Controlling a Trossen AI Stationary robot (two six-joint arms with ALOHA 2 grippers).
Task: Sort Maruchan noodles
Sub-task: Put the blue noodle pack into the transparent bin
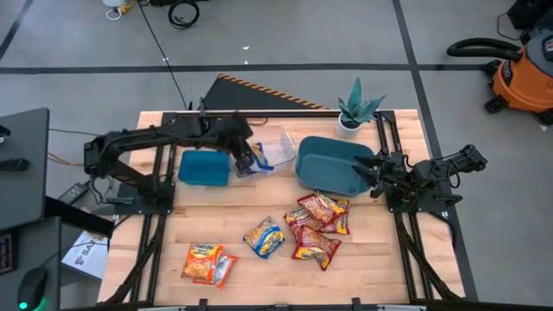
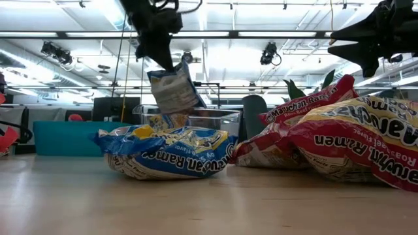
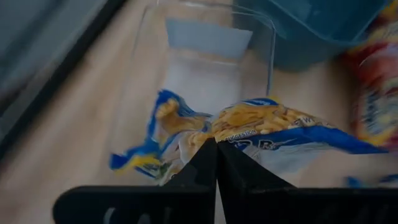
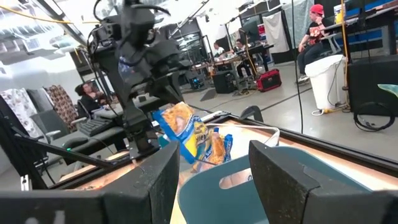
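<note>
A blue-and-yellow packet [image 3: 273, 134] of Maruchan noodles hangs pinched in the left tool [image 3: 216, 163], whose fingers are closed tight on its edge, above the clear tray [image 1: 278, 149] that sits between the two teal bins. In the left wrist view another blue-and-yellow packet [image 3: 158, 134] seems to lie inside that tray already, so the blue sort looks begun. Most of the work is left, to judge by the worktop [image 1: 389, 276]: one more blue packet [image 1: 264, 238] lies loose near the middle, a heap of red packets [image 1: 318, 226] sits just beside it toward the right arm's side, and two orange packets [image 1: 207, 263] lie apart toward the left front. The left teal bin [image 1: 204, 168] and the right teal bin [image 1: 333, 164] show no packets that I can make out, though the right one is partly hidden. The right tool [image 4: 211, 180] waits over the right bin's edge with its fingers partly open and nothing between them. I judge the task at an early stage: one colour under way, two untouched.
</note>
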